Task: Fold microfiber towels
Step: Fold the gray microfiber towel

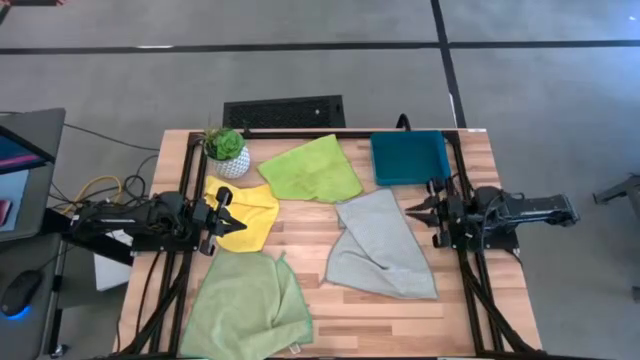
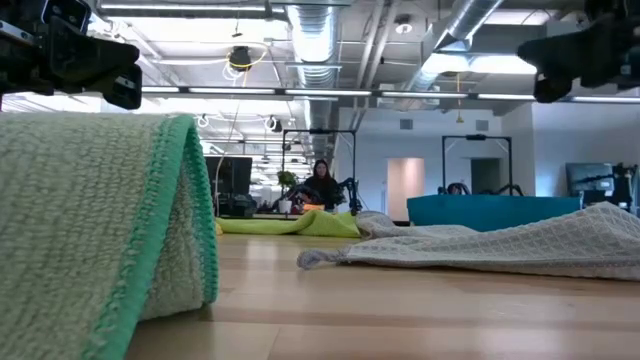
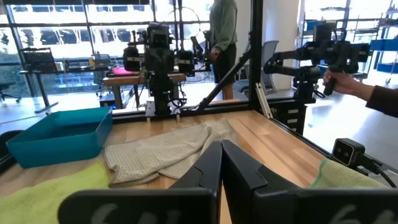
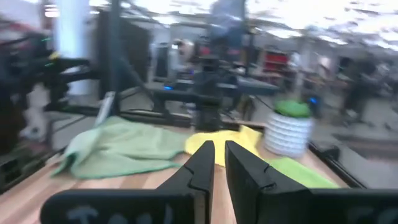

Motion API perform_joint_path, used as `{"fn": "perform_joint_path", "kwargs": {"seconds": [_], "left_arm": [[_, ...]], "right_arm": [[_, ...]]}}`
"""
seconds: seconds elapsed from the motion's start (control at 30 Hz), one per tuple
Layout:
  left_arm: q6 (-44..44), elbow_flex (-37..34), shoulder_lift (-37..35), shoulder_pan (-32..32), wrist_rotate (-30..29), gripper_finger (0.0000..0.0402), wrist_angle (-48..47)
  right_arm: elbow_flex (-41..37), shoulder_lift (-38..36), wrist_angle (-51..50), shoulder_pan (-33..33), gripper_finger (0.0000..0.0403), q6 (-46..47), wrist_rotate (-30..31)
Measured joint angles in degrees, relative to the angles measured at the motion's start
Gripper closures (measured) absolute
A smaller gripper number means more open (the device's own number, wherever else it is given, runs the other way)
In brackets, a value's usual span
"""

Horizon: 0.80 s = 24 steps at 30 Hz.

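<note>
Four towels spread on a wooden table (image 1: 470, 300), both arms raised at the sides.

Nearest, pale green towel (image 1: 245, 305); then crumpled grey towel (image 1: 382, 245) and yellow towel (image 1: 248, 215); farthest, lime green towel (image 1: 312, 168) beside teal tray (image 1: 409, 157) and potted plant (image 1: 226, 150). Left tool (image 1: 222, 216) closed, empty, above yellow towel. Right tool (image 1: 418, 212) slightly parted, empty, over grey towel's edge.

Open-plan robotics lab: exposed ceiling ducts (image 2: 310, 40); further robot rigs (image 3: 158, 62) on benches; concrete floor (image 1: 300, 70)

Nubby cloth grey towel (image 1: 378, 245) on smooth, satin wood table (image 1: 480, 310).
</note>
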Motion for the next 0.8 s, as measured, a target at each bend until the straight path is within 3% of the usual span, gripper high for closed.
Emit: {"fn": "perform_joint_path", "kwargs": {"seconds": [0.17,0.37,0.8], "left_arm": [[0.0,0.0,0.0,0.0,0.0,0.0401,0.0],[0.0,0.0,0.0,0.0,0.0,0.0401,0.0],[0.0,0.0,0.0,0.0,0.0,0.0401,0.0]], "right_arm": [[5.4,0.0,-5.7,0.0,0.0340,3.0,0.6],[9.3,-0.2,-5.5,0.0,0.0340,5.9,0.6],[10.1,-0.2,-5.7,0.0,0.0340,5.9,0.6]]}}
